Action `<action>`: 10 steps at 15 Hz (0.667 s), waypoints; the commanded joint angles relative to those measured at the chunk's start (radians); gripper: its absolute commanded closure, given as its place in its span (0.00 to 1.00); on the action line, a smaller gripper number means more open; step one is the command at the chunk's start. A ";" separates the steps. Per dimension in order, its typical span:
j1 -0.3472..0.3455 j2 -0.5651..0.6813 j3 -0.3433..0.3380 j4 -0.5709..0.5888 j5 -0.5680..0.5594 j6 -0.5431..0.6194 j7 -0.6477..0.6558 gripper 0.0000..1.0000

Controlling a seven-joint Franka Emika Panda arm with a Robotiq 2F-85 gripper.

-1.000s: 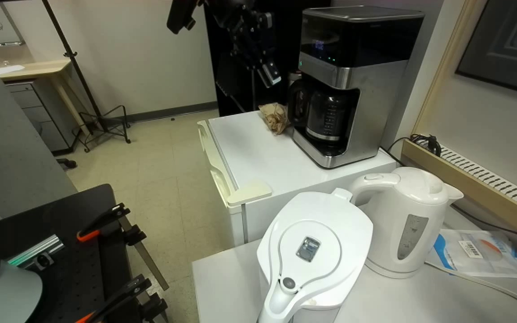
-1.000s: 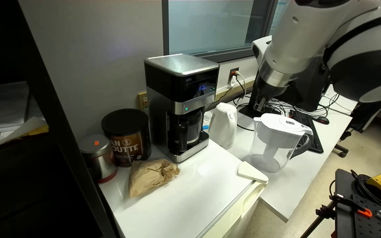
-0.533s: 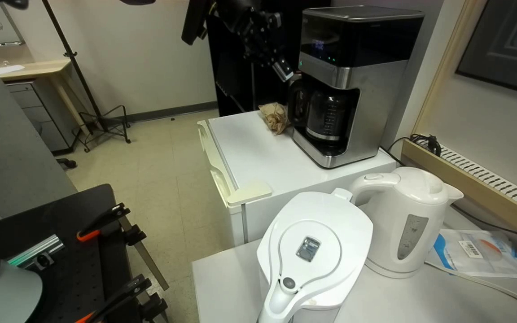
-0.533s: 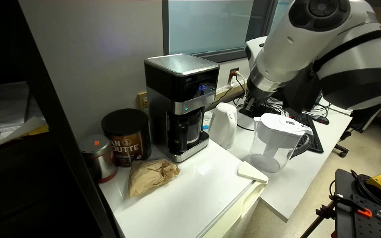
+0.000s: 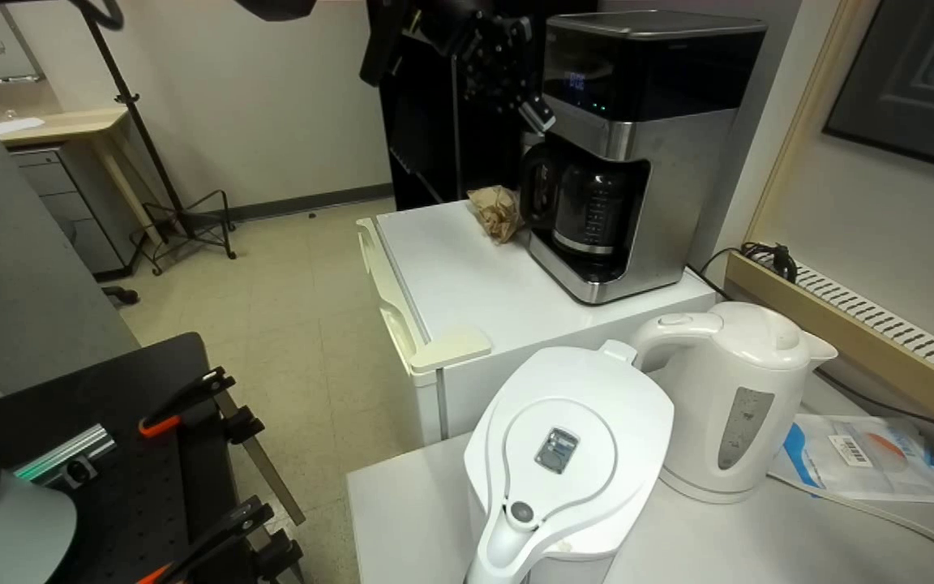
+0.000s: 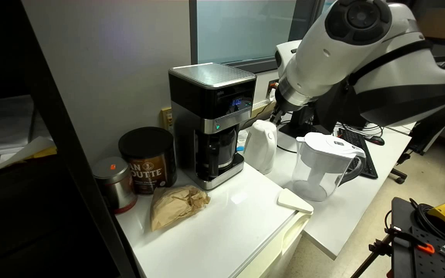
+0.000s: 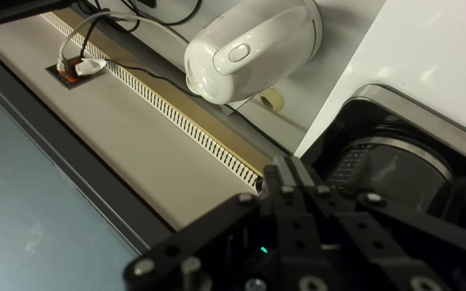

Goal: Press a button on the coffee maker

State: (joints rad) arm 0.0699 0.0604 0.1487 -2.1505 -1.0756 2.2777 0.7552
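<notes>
Wrist view: near a white kettle, the coffee maker is partly hidden by the gripper, its fingers close together.

- White cabinet top: bare stretch in front of the coffee maker, passable.
- Jaws, pressed together: overlap the edge of the silver front panel in an exterior view; any gap cannot be told.
- Carafe handle: juts forward below the panel.
- Kettle, filter jug, both on the desk: obstruct one flank; slim gap between kettle and coffee maker.
- Canister, paper bag: crowd the opposite flank.
- Wall: close behind.
</notes>
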 commanded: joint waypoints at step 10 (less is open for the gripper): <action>0.017 0.110 -0.049 0.115 -0.046 0.112 0.016 0.99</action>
State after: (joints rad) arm 0.0700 0.1389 0.1213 -2.0723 -1.0984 2.3637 0.7576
